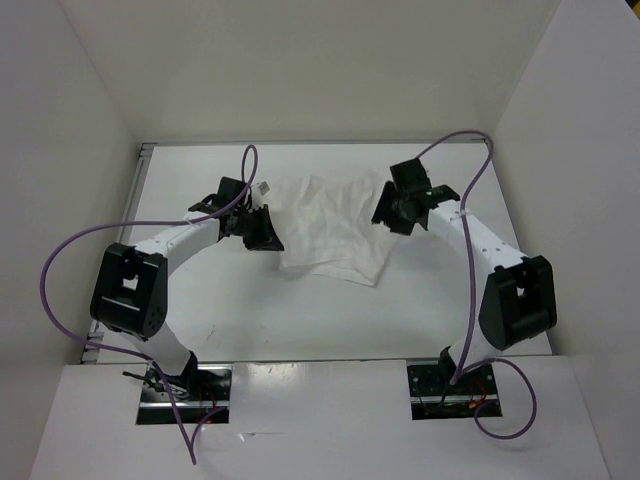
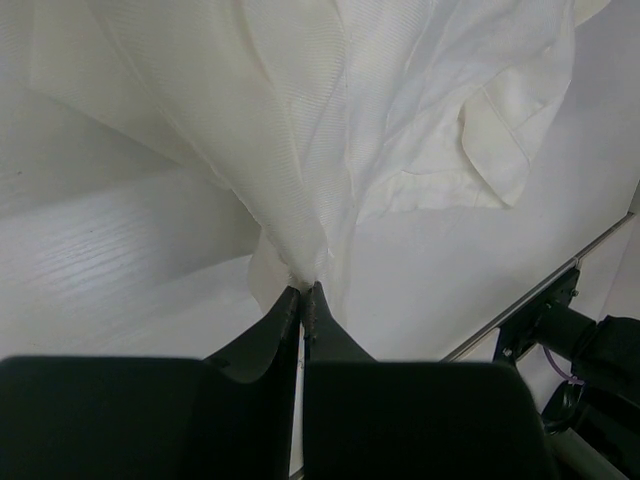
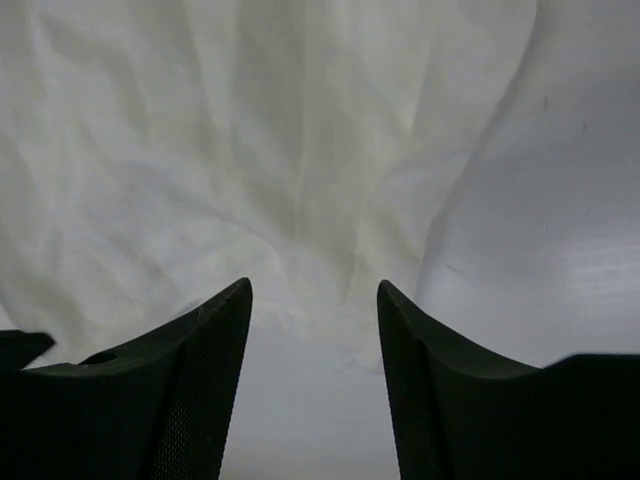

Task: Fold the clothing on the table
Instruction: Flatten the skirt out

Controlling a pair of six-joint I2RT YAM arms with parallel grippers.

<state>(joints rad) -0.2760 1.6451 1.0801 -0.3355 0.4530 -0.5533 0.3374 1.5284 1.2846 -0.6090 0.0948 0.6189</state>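
Two arms (image 1: 180, 240) reach over the desk (image 1: 300, 320) from its near edge. The clothing (image 1: 330, 225) lies crumpled on the far half of the desk, between the two wrists.

Left jaws: pressed together, pinching a gathered fold at the clothing's edge. Fabric fans out from the fingertips (image 2: 275, 325).

Right jaws: spread, with nothing between the fingers (image 3: 200, 380). The clothing's edge lies on the desk just beyond their tips.

Visibility limits:
- Overhead view: both sets of jaws are hidden under the wrist housings (image 1: 405, 200), which also cover the clothing's left and right margins.
- Wrist views: the clothing runs out of frame at the top.
- Weave texture shows only in the left wrist view.
- Garment type cannot be determined.
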